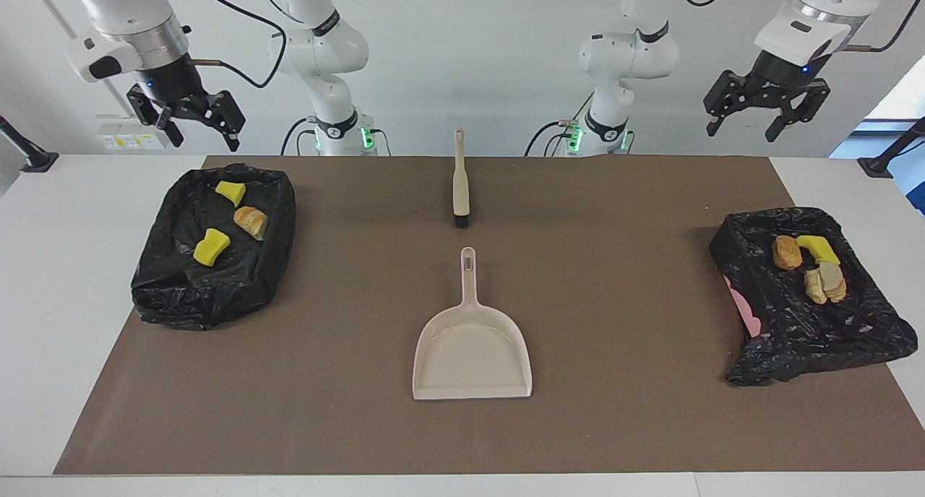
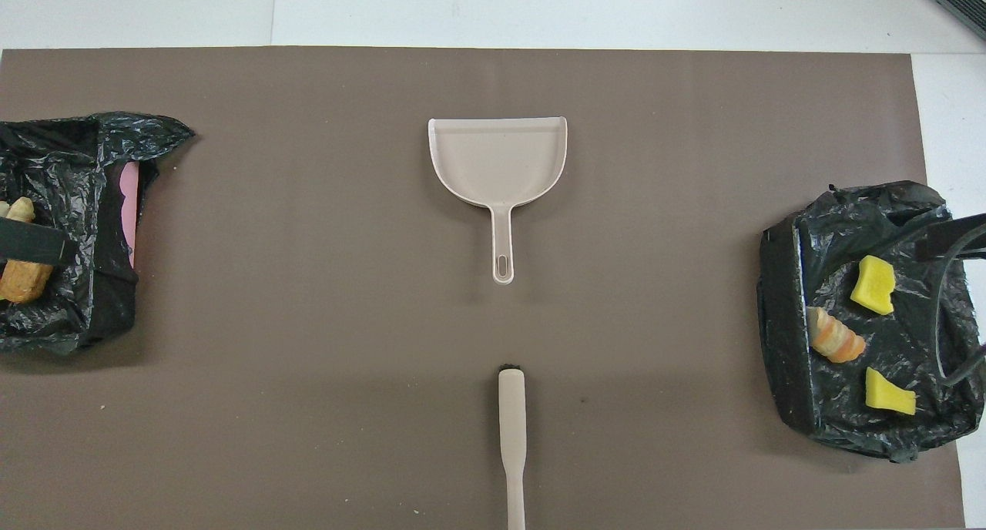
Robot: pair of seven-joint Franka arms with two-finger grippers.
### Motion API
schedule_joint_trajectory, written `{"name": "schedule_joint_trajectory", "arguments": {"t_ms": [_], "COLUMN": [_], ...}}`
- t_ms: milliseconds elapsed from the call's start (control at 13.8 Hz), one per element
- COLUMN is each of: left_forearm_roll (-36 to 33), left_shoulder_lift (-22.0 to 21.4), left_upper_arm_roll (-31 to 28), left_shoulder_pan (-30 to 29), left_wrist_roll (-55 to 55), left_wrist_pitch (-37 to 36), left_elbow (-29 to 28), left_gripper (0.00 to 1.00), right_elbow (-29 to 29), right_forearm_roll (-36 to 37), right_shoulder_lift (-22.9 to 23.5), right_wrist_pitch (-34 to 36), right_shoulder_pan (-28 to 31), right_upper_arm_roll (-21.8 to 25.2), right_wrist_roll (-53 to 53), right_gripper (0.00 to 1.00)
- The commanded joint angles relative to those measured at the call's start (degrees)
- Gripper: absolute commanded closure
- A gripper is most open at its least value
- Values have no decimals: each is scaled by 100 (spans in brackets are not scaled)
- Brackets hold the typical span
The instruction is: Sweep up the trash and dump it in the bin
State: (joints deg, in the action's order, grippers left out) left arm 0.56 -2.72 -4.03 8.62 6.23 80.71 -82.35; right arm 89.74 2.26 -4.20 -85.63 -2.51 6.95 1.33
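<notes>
The trash lies in two bins lined with black bags. The bin point(image 1: 181, 295) at the right arm's end holds two yellow chunks point(image 1: 212, 247) and a bread piece point(image 1: 251, 222). The bin point(image 1: 809, 338) at the left arm's end holds a brown chunk point(image 1: 786, 252), a yellow chunk point(image 1: 818, 248) and tan bread point(image 1: 825, 283). A beige dustpan point(image 1: 473, 349) lies mid-mat, with the brush point(image 1: 460, 183) nearer to the robots. My right gripper point(image 1: 206, 139) hangs open high over its bin. My left gripper point(image 1: 744, 130) hangs open and empty, high over the left arm's end.
A brown mat point(image 1: 621, 425) covers most of the white table point(image 1: 43, 280). A pink patch point(image 1: 751, 316) of the left-end bin shows under the bag. In the overhead view a dark gripper finger point(image 2: 27, 241) crosses that bin's trash.
</notes>
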Motion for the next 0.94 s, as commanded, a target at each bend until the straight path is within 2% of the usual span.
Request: {"name": "schedule_joint_trajectory", "arguments": {"t_ms": [0,507,870], "left_forearm_roll": [-83,-74,-47], "left_shoulder_lift": [-132,-123,-149], "left_upper_arm_roll": [147,841,851], "left_shoulder_pan": [-280,-923,-950], "left_wrist_roll": [62,80,45], "left_wrist_pitch": [120,120,50], "left_elbow": [-150,-150,-194], "left_gripper": [0,0,0], "right_elbow": [18,18,17], "right_forearm_roll": [-129,-120,-120], "right_shoulder_lift": [-37,-46,-46], "right_wrist_pitch": [-42,-42,-42], "right_shoulder_pan": [40,40,40], "right_upper_arm_roll": [-9,-9,-1], "right_wrist_roll": [-142,-142,-142], "right_gripper": [0,0,0]}}
